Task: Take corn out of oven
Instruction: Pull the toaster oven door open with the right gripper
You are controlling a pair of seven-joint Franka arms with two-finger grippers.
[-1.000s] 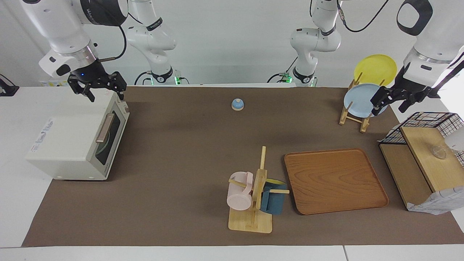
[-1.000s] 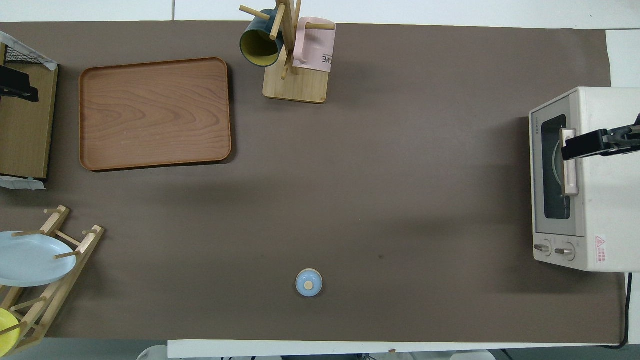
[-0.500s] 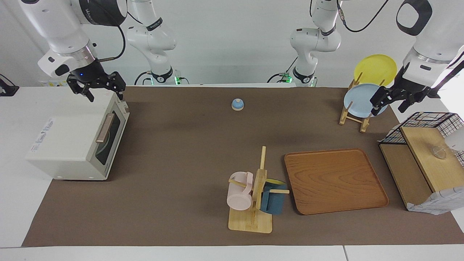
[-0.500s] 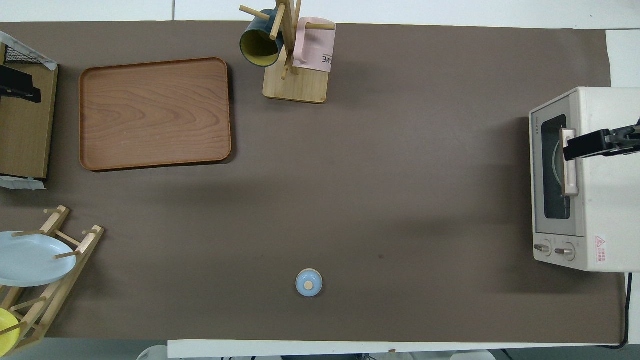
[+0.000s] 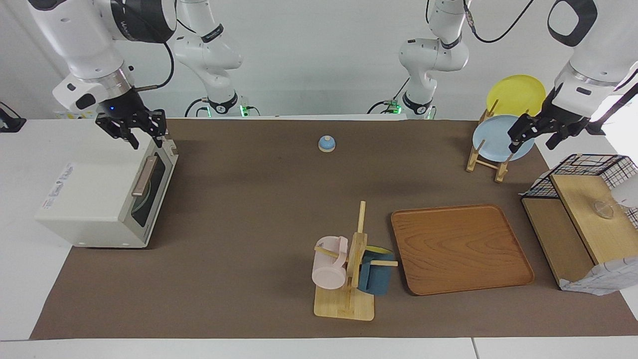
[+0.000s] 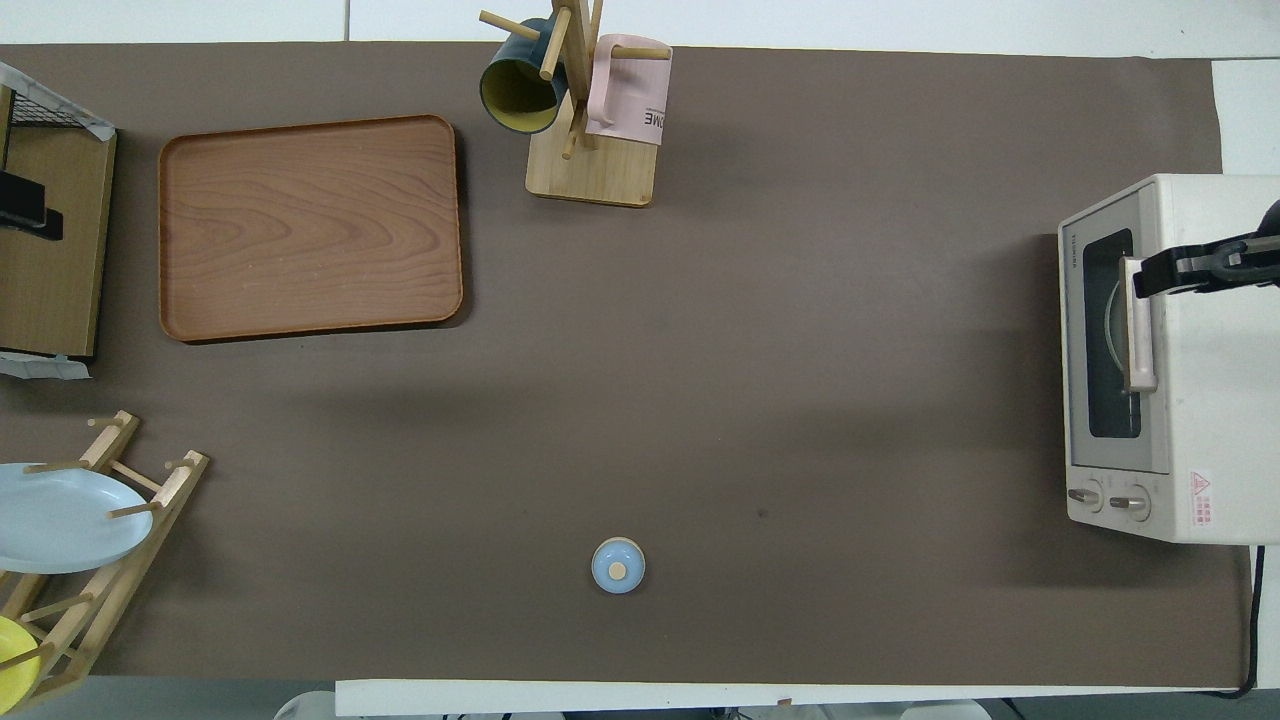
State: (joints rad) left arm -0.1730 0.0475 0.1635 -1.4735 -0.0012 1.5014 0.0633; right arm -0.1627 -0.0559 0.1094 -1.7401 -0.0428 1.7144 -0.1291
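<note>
The cream-white oven (image 5: 94, 192) stands at the right arm's end of the table, also in the overhead view (image 6: 1200, 400). Its dark glass door (image 5: 149, 192) is closed, with the bronze handle (image 5: 144, 175) across it. The corn is hidden. My right gripper (image 5: 147, 139) hangs open just above the oven's top front edge, over the end of the handle nearer the robots in the facing view; the overhead view (image 6: 1185, 272) shows it over the handle's farther end. My left gripper (image 5: 531, 144) is open and empty in the air by the plate rack.
A wooden tray (image 5: 461, 248) and a mug tree (image 5: 349, 271) with a pink and a blue mug stand on the brown mat. A small blue bell (image 5: 326, 143) sits near the robots. A plate rack (image 5: 486, 157) and a black wire basket (image 5: 583, 172) stand at the left arm's end.
My right gripper has turned and shifted a little along the oven's front edge, its fingers now looking closer together. My left gripper has drifted slightly up toward the robots.
</note>
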